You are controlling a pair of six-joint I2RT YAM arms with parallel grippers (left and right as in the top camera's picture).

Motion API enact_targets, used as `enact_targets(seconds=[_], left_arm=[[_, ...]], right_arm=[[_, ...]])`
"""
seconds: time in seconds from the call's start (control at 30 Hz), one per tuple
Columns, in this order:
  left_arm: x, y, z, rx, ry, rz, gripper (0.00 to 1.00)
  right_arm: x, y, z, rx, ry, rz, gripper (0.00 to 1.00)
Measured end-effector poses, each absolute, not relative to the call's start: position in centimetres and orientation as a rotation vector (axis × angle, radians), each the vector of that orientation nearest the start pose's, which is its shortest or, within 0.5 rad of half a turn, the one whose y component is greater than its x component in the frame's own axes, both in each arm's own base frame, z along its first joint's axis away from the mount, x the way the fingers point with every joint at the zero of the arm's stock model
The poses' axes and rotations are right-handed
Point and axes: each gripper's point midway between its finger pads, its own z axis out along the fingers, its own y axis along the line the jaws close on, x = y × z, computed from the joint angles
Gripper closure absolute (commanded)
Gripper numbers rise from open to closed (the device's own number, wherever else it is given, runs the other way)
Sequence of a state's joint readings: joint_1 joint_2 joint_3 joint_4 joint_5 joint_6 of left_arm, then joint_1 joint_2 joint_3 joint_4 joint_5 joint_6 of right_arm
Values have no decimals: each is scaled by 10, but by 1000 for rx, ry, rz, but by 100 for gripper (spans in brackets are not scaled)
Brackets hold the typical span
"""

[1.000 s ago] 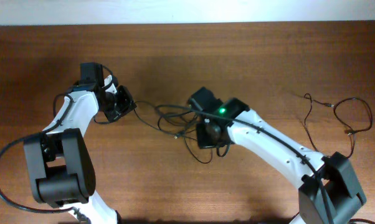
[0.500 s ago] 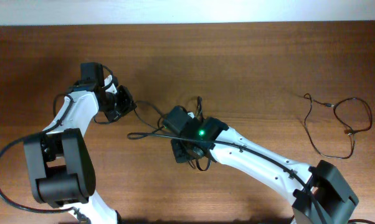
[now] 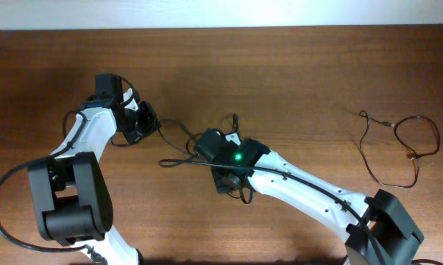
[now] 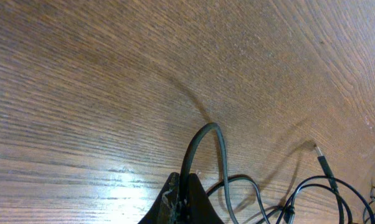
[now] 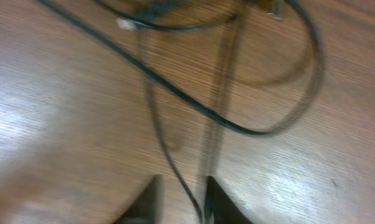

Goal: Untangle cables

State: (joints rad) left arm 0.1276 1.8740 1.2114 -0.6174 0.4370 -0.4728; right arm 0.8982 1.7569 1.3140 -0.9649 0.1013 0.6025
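Pinches a loop of the cables (image 4: pixel 206 143) in the left claw (image 4: pixel 184 190), jaws closed tight on the black wire, with the strand arching up from the tips and dropping back onto the brown wooden worktop (image 4: pixel 81 74). Shows a metallic plug tip (image 4: pixel 317 152) to the right of that loop, among further curls of wire.

Hangs the right claw (image 5: pixel 184 200) low over the wood, jaws narrowly parted. Passes one thin strand between the two fingertips (image 5: pixel 147 199), apparently loose rather than clamped, though blurred there. Crosses more black strands just ahead of the tips, one ending in a small white end (image 5: pixel 125 23).

From overhead, gathers the tangle between the two claws, near the middle of the worktop, with one strand drawn out to the left claw and another trailing flat below it. Glows with a green light (image 3: pixel 238 157) on the right wrist.

Sets a separate cable (image 3: pixel 398 147) in an open loop at the far right, well apart from both claws.
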Motion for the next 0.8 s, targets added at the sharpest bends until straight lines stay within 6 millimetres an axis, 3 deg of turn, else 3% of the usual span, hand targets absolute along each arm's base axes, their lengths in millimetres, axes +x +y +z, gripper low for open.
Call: enact_targets(seconds=[0.07, 0.13, 0.17, 0.2, 0.27, 0.33, 0.43, 0.53, 0.67, 0.8], left_arm=[[401, -22, 42, -755, 2751, -695, 99], [401, -22, 42, -755, 2751, -695, 99], [401, -22, 42, -753, 2752, -696, 99], [401, -22, 42, -753, 2752, -696, 99], [401, -22, 42, -753, 2752, -696, 99], [401, -22, 42, -753, 2752, -696, 99], [401, -22, 42, -753, 2752, -696, 98], [401, -22, 42, -754, 2752, -696, 99], [401, -22, 42, -754, 2753, -696, 98], [401, -22, 42, -754, 2752, -696, 99]], right_arm=[[237, 252, 80, -370, 2927, -42, 96], [238, 224, 79, -246, 2952, -184, 96], [243, 213, 80, -170, 2954, -214, 75], [249, 204, 80, -94, 2951, -238, 38], [254, 199, 80, -41, 2948, -238, 26], [265, 206, 80, 5, 2914, -177, 28], [287, 232, 84, 39, 2832, -8, 39], [321, 251, 94, 108, 2724, 173, 49], [370, 248, 113, 238, 2588, 332, 51], [374, 258, 117, 263, 2592, 459, 53]])
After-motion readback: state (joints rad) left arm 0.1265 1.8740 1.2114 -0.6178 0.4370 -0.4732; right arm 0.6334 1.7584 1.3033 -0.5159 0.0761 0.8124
